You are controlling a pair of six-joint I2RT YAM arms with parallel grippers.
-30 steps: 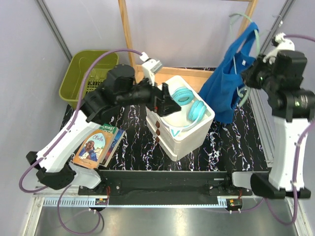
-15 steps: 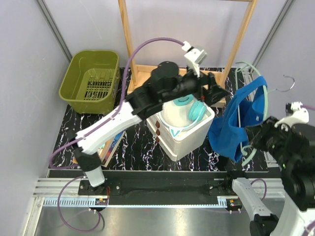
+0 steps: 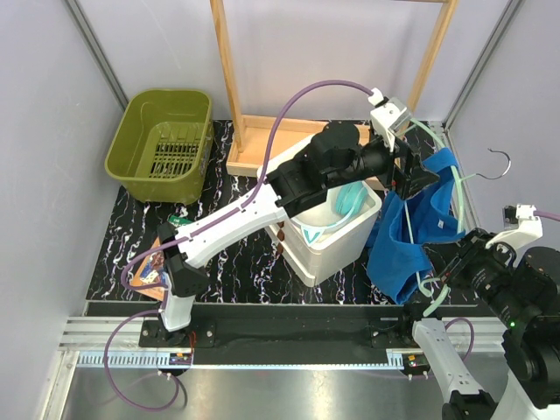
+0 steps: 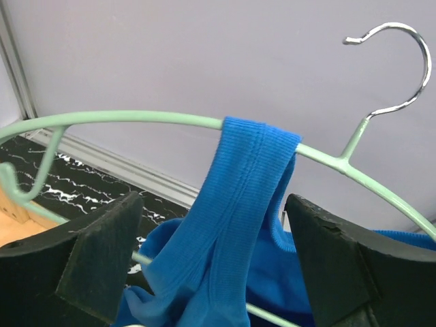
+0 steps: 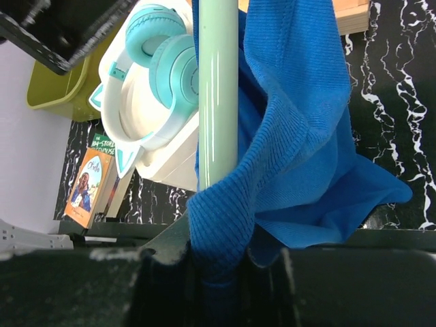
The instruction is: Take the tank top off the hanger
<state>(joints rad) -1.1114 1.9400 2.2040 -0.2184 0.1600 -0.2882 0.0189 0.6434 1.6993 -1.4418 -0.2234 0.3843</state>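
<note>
The royal-blue tank top [image 3: 411,236] hangs from the pale mint hanger [image 3: 458,181], which is off the rack with its wire hook [image 3: 499,162] free at the right. My left gripper [image 3: 418,171] is open, one finger on each side of the blue strap [image 4: 252,177] draped over the hanger bar [image 4: 136,117], not touching it. My right gripper [image 3: 442,282] is shut on the hanger's lower end [image 5: 218,88], with a fold of tank top fabric [image 5: 300,136] pinched in its jaws. The neck label is visible.
A white box [image 3: 328,249] with turquoise headphones [image 3: 350,199] stands under my left arm. An olive basket [image 3: 162,131] is at the back left, the wooden rack frame [image 3: 223,70] behind, and a book [image 3: 149,276] at the front left.
My left arm has swung right over the box to the strap. The hanger with the top has come down off the rack in my right gripper.
</note>
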